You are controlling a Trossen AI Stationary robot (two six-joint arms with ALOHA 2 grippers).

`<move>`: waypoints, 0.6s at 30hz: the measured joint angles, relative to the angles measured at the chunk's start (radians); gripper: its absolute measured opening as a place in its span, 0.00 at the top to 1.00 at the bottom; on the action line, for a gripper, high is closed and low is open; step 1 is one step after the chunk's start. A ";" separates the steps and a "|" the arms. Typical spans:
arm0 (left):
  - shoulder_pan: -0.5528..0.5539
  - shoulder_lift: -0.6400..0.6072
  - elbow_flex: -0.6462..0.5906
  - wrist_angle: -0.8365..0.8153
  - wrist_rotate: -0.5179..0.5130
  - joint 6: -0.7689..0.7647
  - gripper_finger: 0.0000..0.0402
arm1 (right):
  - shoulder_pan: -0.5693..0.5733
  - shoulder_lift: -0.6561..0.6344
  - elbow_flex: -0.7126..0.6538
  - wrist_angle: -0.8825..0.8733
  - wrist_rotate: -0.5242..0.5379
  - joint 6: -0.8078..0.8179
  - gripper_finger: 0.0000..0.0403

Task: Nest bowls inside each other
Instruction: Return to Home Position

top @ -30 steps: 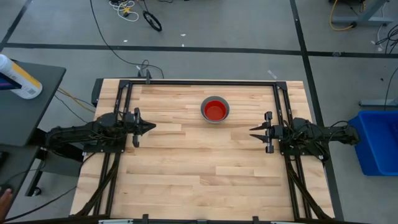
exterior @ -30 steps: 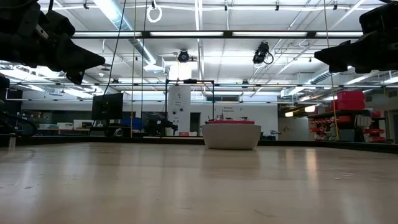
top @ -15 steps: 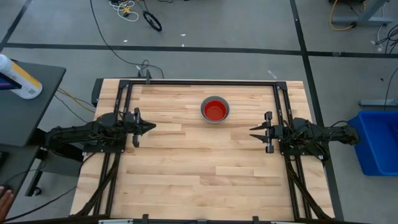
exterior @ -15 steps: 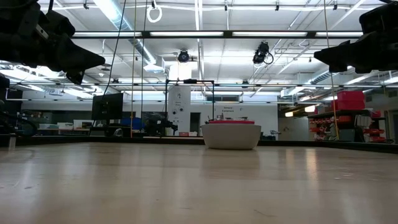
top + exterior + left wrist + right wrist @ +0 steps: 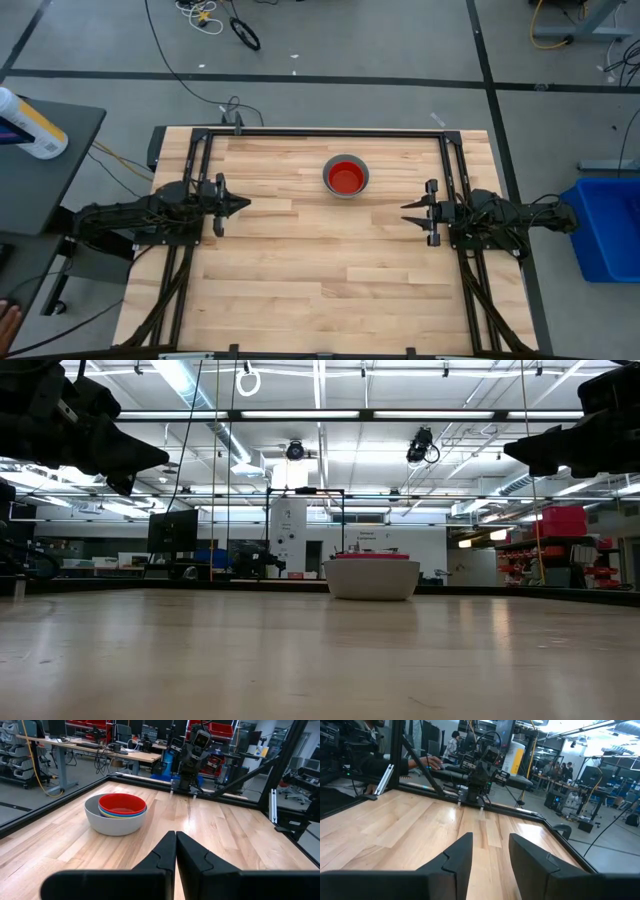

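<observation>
1. Markings. Well to the left of the bowl stack (image 5: 346, 177), off the table (image 5: 330, 290), we note a white bottle (image 5: 30, 125) with a yellow-orange label. Its lettering is too small to read.

2. Left gripper (image 5: 243, 205). We find it left of the bowl stack, well apart from it and raised above the wood. In the left wrist view its fingers (image 5: 165, 852) are pressed together with nothing between them.

3. Bowl stack. It stands on the table between the two grippers, touching neither. The grey bowl (image 5: 115, 824) is outermost and the red bowl (image 5: 122, 802) sits on top. We see thin light blue and yellow rims between them.

4. Right gripper (image 5: 405, 210). It hangs right of the bowl stack, well apart and raised. Its fingers (image 5: 457, 855) stand apart with a clear gap, gripping nothing.

5. A blue bin (image 5: 605, 225) stands far right of the bowl stack, off the table.
</observation>
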 joint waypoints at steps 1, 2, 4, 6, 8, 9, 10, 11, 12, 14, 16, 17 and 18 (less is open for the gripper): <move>0.000 0.000 0.000 0.000 0.000 0.000 0.96 | 0.000 0.000 0.000 0.000 0.000 0.000 0.66; 0.000 0.000 0.000 0.000 0.000 0.000 0.96 | 0.000 0.000 0.000 0.000 0.000 0.000 0.65; 0.000 0.000 0.000 0.000 0.000 0.000 0.96 | 0.000 0.000 0.000 0.000 0.000 0.000 0.64; 0.000 0.000 0.000 0.000 0.000 0.000 0.96 | 0.000 0.000 0.000 0.000 0.000 0.000 0.64; 0.000 0.000 0.000 0.000 0.000 0.000 0.96 | 0.000 0.000 0.000 0.000 0.000 0.000 0.63; 0.000 0.000 0.000 0.000 0.000 0.000 0.96 | 0.000 0.000 0.000 0.000 0.000 0.000 0.62; 0.000 0.000 0.000 0.000 0.000 0.000 0.96 | 0.000 0.000 0.000 0.000 0.000 0.000 0.62; 0.000 0.000 0.000 0.000 0.000 0.000 0.96 | 0.000 0.000 0.000 0.000 0.000 0.000 0.61; 0.000 0.000 0.000 0.000 0.000 0.000 0.96 | 0.000 0.000 0.000 0.000 0.000 0.000 0.61; 0.000 0.000 0.000 0.000 0.000 0.000 0.96 | 0.000 0.000 0.000 0.000 0.000 0.000 0.60; 0.000 0.000 0.000 0.000 0.000 0.000 0.96 | 0.000 0.000 0.000 0.000 0.000 0.000 0.59; 0.000 0.000 0.001 0.000 0.000 0.000 0.96 | 0.000 0.000 0.000 0.000 0.000 0.000 0.59; 0.000 0.000 0.001 0.000 0.000 0.000 0.96 | 0.000 0.000 0.000 0.000 0.000 0.000 0.58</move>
